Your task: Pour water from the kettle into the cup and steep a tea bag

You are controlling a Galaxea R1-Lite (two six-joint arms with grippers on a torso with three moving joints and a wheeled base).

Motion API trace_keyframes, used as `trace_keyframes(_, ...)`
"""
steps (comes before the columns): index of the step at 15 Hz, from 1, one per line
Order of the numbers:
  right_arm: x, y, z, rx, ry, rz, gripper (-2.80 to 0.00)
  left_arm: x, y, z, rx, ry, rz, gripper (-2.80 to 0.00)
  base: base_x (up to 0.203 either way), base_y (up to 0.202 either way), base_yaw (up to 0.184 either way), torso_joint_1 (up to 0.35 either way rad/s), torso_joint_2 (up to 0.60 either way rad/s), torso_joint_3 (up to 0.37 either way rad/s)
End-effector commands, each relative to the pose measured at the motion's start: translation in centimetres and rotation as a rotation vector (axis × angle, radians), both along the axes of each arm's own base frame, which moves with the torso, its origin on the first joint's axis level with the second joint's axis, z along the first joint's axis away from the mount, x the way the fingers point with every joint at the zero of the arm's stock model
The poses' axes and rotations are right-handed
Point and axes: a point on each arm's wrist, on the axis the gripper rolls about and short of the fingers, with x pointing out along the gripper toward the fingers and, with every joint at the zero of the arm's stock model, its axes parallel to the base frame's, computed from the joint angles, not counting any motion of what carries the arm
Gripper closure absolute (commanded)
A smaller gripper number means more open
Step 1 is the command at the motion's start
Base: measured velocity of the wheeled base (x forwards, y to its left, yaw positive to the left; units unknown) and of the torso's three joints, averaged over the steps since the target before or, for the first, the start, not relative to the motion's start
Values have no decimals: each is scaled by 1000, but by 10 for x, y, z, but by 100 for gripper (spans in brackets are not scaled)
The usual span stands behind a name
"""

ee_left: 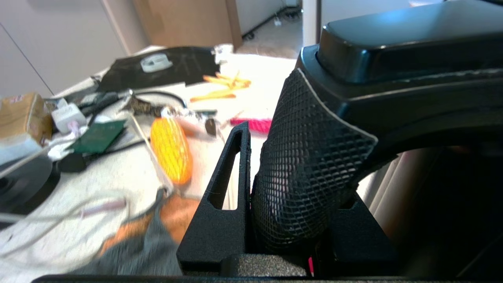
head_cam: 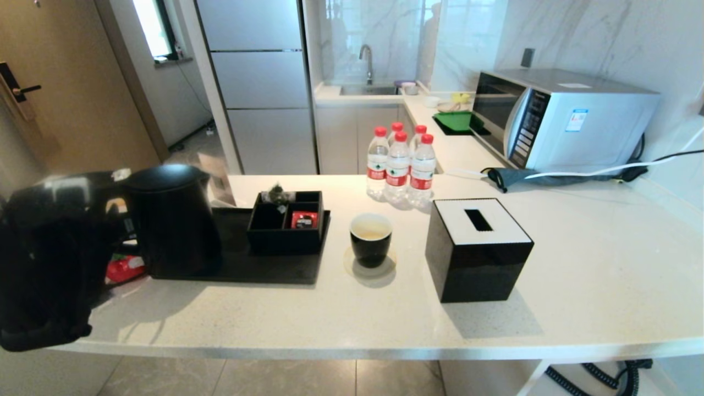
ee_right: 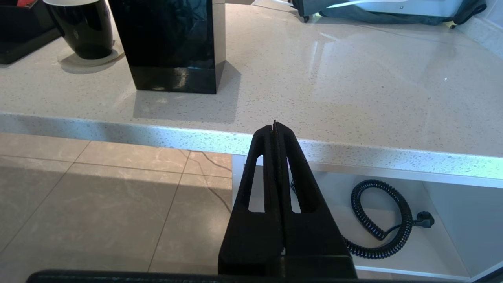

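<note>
- The kettle handle is being gripped by the left tool over the tray.
- Yellowish water is showing in the cup; the tea bag is being left unsteeped.
- The right tool is being kept closed, empty, in front of the tabletop edge.

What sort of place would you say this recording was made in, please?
Probably a small apartment or hotel-suite kitchenette: a sink in the back counter, a microwave by the marble wall, and a hospitality-style tray with a kettle on the counter.

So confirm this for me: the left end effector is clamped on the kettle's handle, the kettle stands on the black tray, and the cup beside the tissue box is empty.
Not quite. The cup is not empty: the head view shows pale liquid inside. The rest holds: the left end effector grips the kettle by its handle, on the black tray.
</note>
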Motion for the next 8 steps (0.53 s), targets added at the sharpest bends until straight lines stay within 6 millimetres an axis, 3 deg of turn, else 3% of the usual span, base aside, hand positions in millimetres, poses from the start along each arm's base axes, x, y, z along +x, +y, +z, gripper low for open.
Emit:
trace_keyframes(1,0,0,0,0,1,1,0,11,5,-4,12,-38,5,0,0,0,0,0,0,0)
trace_keyframes(8,0,0,0,-1,1,1,0,38,5,-15,15,-60,-14,0,0,0,0,0,0,0)
